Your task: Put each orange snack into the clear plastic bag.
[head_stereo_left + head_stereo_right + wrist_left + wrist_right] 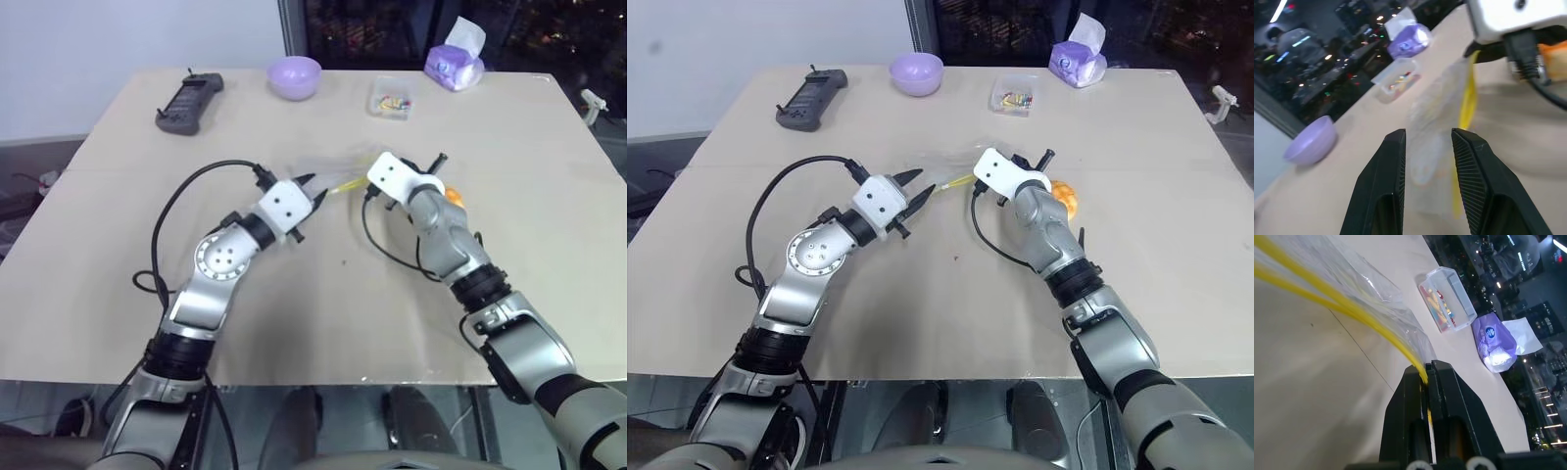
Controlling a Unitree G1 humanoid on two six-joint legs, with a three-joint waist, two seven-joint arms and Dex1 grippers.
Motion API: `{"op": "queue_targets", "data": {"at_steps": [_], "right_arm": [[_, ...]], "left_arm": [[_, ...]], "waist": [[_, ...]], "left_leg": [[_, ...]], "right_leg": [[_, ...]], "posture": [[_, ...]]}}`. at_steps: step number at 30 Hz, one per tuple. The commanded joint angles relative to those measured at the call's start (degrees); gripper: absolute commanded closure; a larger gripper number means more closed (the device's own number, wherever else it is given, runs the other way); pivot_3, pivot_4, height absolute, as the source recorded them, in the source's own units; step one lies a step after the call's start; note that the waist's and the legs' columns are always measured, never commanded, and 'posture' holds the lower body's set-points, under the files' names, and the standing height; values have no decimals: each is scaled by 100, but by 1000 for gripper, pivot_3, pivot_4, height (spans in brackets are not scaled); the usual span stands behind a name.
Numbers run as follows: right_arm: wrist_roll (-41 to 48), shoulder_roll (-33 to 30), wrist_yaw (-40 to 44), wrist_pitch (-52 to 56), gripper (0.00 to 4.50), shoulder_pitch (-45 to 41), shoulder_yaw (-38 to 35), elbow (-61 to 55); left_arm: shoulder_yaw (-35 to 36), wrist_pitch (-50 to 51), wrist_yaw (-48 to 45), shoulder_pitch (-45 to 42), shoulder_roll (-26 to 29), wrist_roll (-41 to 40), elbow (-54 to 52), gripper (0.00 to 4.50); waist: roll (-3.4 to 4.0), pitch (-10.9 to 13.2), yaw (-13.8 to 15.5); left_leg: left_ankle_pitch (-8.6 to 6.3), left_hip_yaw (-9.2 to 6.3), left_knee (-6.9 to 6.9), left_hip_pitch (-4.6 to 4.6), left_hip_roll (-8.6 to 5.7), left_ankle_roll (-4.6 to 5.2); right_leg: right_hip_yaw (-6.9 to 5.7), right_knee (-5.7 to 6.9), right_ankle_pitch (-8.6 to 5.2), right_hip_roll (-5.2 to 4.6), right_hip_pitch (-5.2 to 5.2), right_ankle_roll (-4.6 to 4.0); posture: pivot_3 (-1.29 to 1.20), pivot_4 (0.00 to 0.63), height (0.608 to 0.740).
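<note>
Right fingers (1426, 382) are clamped on the yellow seal strip of the bag (1352, 284); left fingers (1474, 166) stand apart, holding nothing.

Head view: bag (338, 174) hangs at frame centre between the two grippers, right gripper (377, 191) at its right end, left gripper (315, 191) just at its left end. Snack (454, 195) sits on the table (118, 245) right of centre, mostly hidden behind the right wrist.

Left wrist view: bag (1437, 127) lies just ahead of the parted jaws, strip running up the centre toward the right gripper's housing at the top.

Right wrist view: strip runs from upper left down into the shut jaws; clear box (1447, 298) and tissue pack (1493, 342) sit centre-right.

Judgement: step is opening the mouth. Left should take only one lip of the seal, opposite the right's pinch, then pull apart gently. Grabbing both layers keeps it shut.
</note>
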Motion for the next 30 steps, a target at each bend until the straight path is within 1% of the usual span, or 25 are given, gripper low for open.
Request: {"op": "queue_targets", "data": {"at_steps": [1, 5, 11, 15, 19, 22, 30], "right_arm": [[-17, -8, -35, 9, 4500, -127, -62, -203], [-14, -1, -14, 20, 4500, -120, -58, -224], [-10, 4, 2, 1, 4500, -133, -49, -209], [-20, 0, 19, 18, 4500, -126, -45, -247], [-16, 12, 33, 34, 4500, -119, -43, -262], [-12, 16, 38, 34, 4500, -105, -43, -270], [-11, 45, 52, 38, 4500, -85, -40, -286]], "left_arm": [[61, -80, 40, 6, 27, 109, 27, 2903], [122, -164, 109, 53, 54, 182, 317, 2903], [-4, -373, 35, 13, -17, 210, 514, 2903], [-46, -528, 106, -4, -17, 373, 650, 2903], [-77, -670, -68, 11, -71, 246, 640, 2903], [-83, -728, -13, 27, -40, 384, 690, 2903], [-53, -762, 6, 1, -37, 420, 743, 2903]], "waist": [[0, 0, 2], [0, 0, 1], [0, 0, 3], [0, 0, 3], [0, 0, 4], [0, 0, 3], [0, 0, 2]], "left_leg": [[0, -1, 0, 0, 0, 0], [0, 0, 0, 0, 0, 0], [0, -1, 0, -1, 0, 0], [0, -1, 0, 0, 0, 0], [0, -1, 0, 0, 0, 0], [0, 0, 0, 0, 0, 0], [0, -1, 0, 0, 0, 0]], "right_leg": [[0, 0, 0, 0, 0, 0], [0, 0, 0, 0, 0, 0], [0, -1, 0, 0, 0, 0], [0, -1, 0, 0, 0, 0], [-1, 0, 0, 0, 0, 0], [0, -1, 0, -1, 0, 0], [0, 0, 0, 0, 0, 0]], "posture": [[0, 150, 740], [0, 150, 740], [0, 150, 740], [0, 150, 740], [0, 150, 740], [0, 150, 740], [0, 150, 740]]}}
